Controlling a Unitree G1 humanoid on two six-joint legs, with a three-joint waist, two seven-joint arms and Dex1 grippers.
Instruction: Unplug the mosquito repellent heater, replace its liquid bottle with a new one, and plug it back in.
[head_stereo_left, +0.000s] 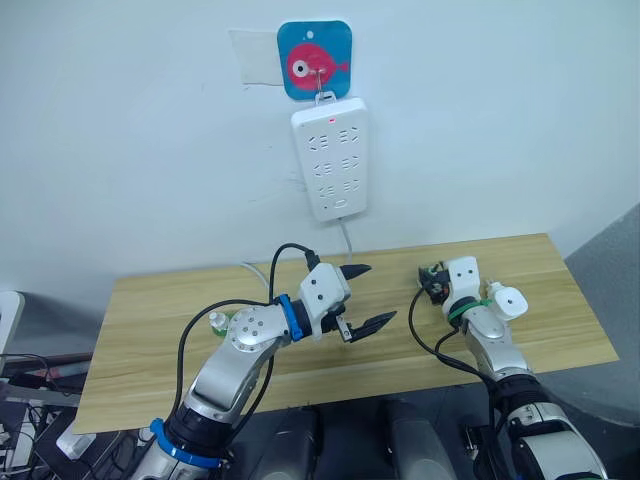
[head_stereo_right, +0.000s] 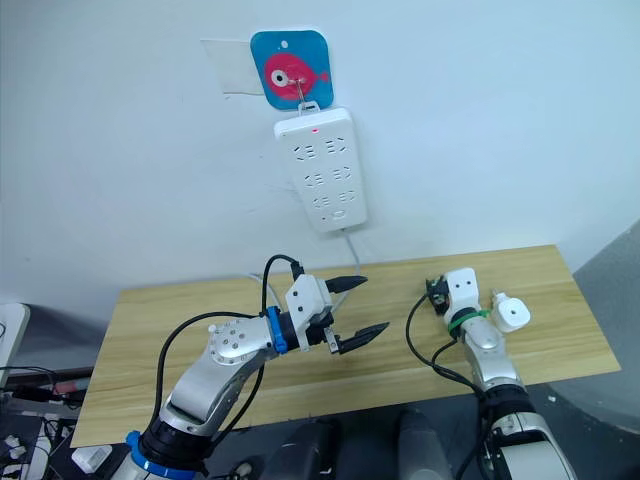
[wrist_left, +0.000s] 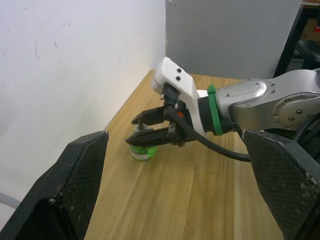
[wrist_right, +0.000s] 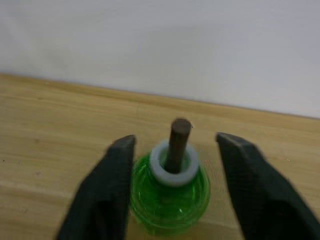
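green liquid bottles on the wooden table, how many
2. One green clear plastic bottle stands between the right gripper's fingers; a second, partly hidden, seems to stand behind the left arm's elbow.

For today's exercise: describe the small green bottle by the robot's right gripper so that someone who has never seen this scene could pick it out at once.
Start at the wooden table against the white wall and go toward its right-hand part, where the right gripper reaches down. Between its open black fingers stands the green bottle, upright on the tabletop. Its clear green body, white collar and dark wick rod rising from the neck set it apart.
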